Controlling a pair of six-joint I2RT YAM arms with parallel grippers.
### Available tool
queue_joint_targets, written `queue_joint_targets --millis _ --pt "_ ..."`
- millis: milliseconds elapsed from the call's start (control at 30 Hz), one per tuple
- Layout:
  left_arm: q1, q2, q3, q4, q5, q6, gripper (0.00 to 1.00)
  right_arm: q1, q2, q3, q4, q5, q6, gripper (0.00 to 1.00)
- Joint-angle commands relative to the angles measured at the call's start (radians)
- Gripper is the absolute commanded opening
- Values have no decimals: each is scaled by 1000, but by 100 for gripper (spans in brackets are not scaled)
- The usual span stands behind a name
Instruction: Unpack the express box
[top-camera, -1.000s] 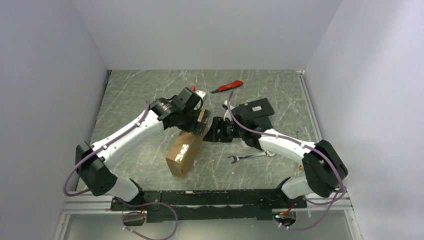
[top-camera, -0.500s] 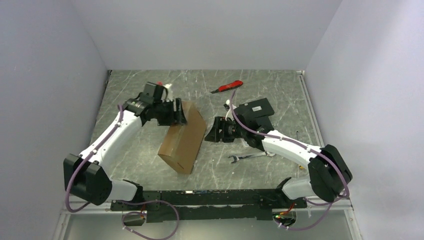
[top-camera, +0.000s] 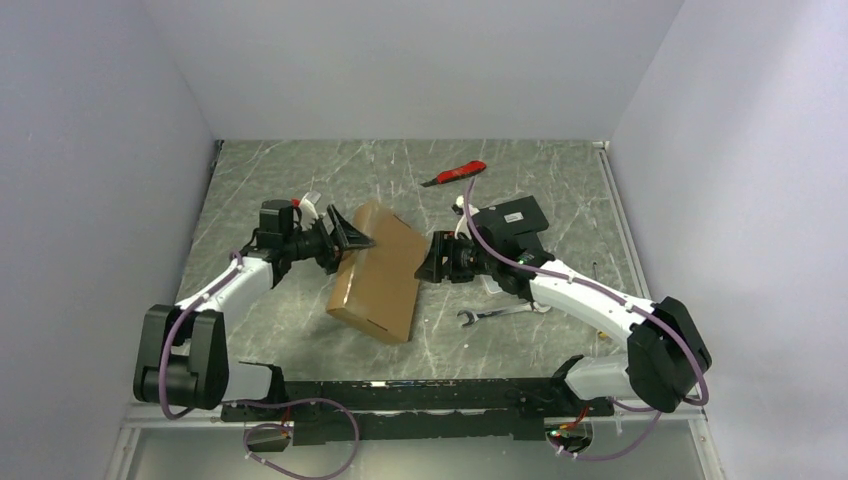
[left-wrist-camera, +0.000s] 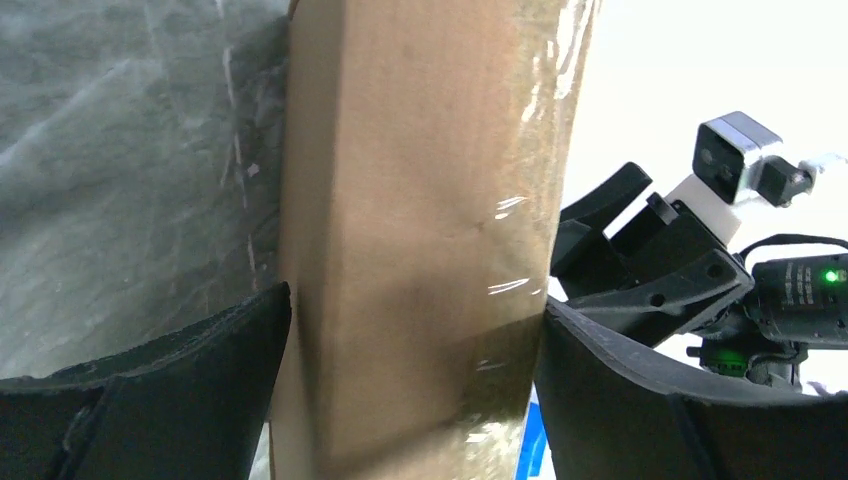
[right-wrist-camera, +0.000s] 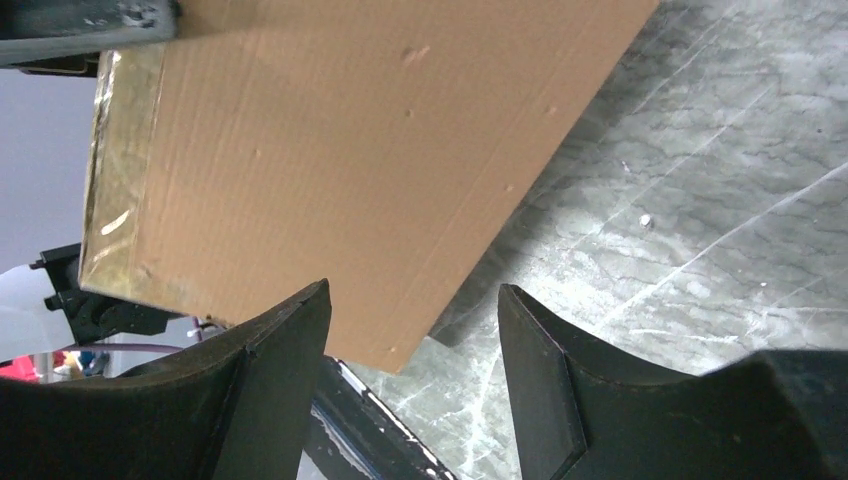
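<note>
The express box (top-camera: 385, 275) is a flat brown cardboard carton with clear tape, held tilted over the middle of the table, its near end low. My left gripper (top-camera: 345, 236) is shut on its far left edge. In the left wrist view the box (left-wrist-camera: 420, 180) fills the gap between both fingers (left-wrist-camera: 150, 400). My right gripper (top-camera: 432, 262) is open and empty, just right of the box. In the right wrist view the box's broad face (right-wrist-camera: 330, 150) lies ahead of the open gripper (right-wrist-camera: 412, 290), with its corner near the gap.
A red utility knife (top-camera: 455, 173) lies at the back. A black flat box (top-camera: 512, 220) sits under the right arm. A silver wrench (top-camera: 495, 314) lies at the front right. Grey walls close in three sides of the marble table (top-camera: 260, 190).
My left arm has swung left and lower with the box in its grip. The box has turned from standing on its edge to showing its broad face. The right gripper has barely moved.
</note>
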Motion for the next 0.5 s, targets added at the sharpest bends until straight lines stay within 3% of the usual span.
queue_joint_targets --millis 0,133,233,333,467 --pt "33 -16 43 -154 -18 127 91 7 -6 58 -27 33 -42 66" --pt "43 -93 228 -589 -351 426 97 13 0 62 -30 32 -47 66" --pt "44 -138 347 -757 -599 519 100 23 13 77 -33 39 -57 67" --pt "44 -166 388 -822 -656 519 99 45 51 108 -41 54 -73 68" --pt "49 -181 332 -781 -576 445 99 101 133 191 -74 105 -79 67"
